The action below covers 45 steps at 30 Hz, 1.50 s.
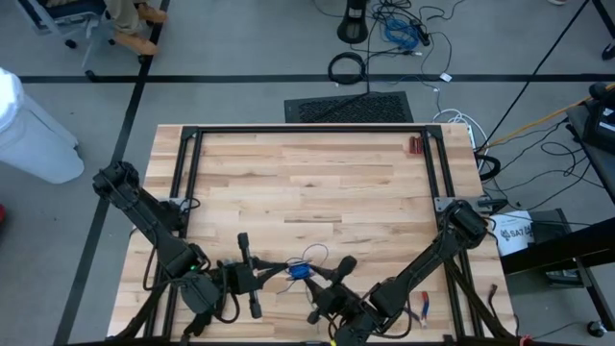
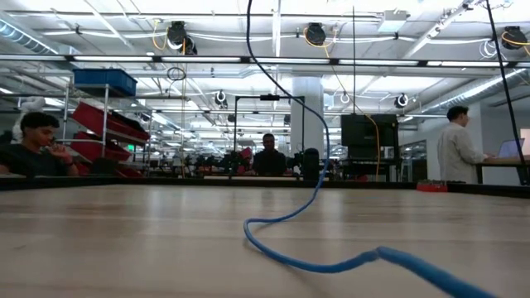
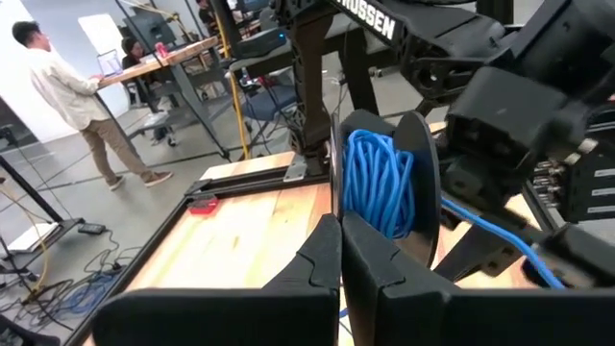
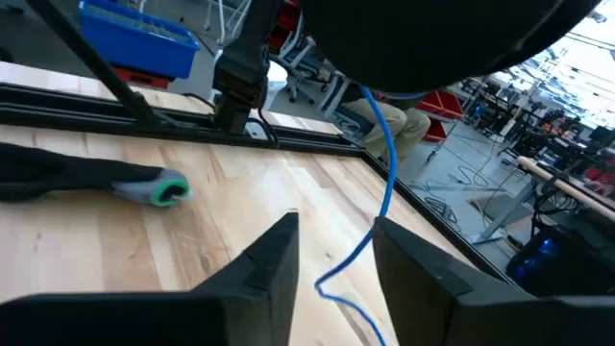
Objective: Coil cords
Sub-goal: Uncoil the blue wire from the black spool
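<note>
The cord is blue. Most of it is wound on a small black spool (image 3: 380,183), which shows as a blue bundle (image 1: 300,272) near the table's front edge. My left gripper (image 3: 341,255) is shut on the spool, coming from the left. A loose length (image 2: 315,265) drops from the spool and trails across the table. My right gripper (image 4: 332,259) stands open just right of the spool (image 1: 317,279). The hanging cord (image 4: 384,163) runs down through the gap between its fingers. I cannot tell whether it touches them. My left gripper pinches the thin edge of one black spool flange (image 3: 333,207) between its two shut fingers. The fingers come nearly level from the table's left. The spool stands on edge above the table with the blue windings beside the fingertips, and the loose cord hangs slack from it.
Red-handled pliers (image 1: 423,309) lie at the near right. A small red object (image 1: 415,145) sits at the far right corner. A black rail frame (image 1: 307,130) borders the tabletop. A dark green-tipped object (image 4: 168,190) lies on the wood. People work at benches beyond the table.
</note>
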Each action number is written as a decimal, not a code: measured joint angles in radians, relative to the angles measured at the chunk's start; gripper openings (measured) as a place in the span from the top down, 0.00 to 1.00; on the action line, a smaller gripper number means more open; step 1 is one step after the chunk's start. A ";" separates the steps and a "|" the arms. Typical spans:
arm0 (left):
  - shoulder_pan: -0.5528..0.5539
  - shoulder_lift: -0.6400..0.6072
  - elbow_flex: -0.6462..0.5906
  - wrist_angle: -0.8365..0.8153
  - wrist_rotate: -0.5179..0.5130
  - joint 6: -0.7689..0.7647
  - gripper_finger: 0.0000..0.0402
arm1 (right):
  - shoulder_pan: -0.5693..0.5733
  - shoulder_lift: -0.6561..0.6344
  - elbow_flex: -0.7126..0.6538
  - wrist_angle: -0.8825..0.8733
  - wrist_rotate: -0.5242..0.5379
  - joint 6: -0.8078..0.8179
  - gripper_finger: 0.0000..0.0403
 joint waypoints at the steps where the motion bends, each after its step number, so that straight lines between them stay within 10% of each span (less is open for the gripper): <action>1: 0.000 0.000 0.000 0.000 0.000 0.000 1.00 | -0.004 0.000 0.000 0.002 0.000 0.000 0.67; 45: 0.000 0.000 0.000 -0.019 -0.011 -0.021 1.00 | -0.027 0.000 0.000 0.023 -0.051 0.018 1.00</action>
